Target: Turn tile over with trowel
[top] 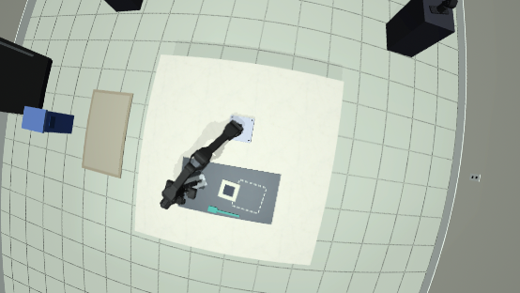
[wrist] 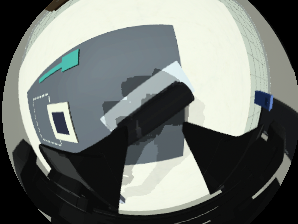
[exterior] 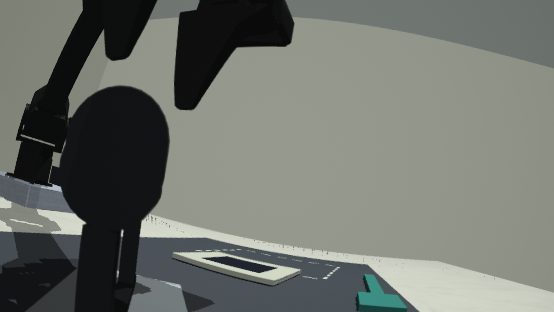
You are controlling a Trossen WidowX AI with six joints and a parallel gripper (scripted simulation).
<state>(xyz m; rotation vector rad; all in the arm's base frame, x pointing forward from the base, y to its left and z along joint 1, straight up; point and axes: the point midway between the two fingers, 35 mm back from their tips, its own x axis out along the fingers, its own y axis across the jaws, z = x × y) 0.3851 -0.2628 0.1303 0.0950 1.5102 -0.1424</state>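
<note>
The tile [top: 228, 190] [exterior: 240, 264] [wrist: 61, 122], a pale square with a dark square on its upper face, lies flat on the grey mat [top: 273, 197] [exterior: 225, 300] [wrist: 145, 42]. It overlaps the near side of the dashed outline [top: 262, 201]. The trowel has a pale flat blade [top: 202, 181] [exterior: 167, 296] [wrist: 173, 71] and a thick black handle [exterior: 115, 155] [wrist: 162, 110]; it rests on the mat's end nearer the arm's reach. My gripper [exterior: 151, 82] [wrist: 155, 128] is open. Its fingertips hang above the handle, apart from it and empty.
A flat teal T-shaped tool [top: 213, 209] [exterior: 382, 301] [wrist: 71, 60] lies near the mat's long edge, beside the tile. The arm's base [top: 248, 133] stands on the pale table [top: 291, 122] beyond the mat. The arm [top: 202, 157] reaches over one corner of the mat.
</note>
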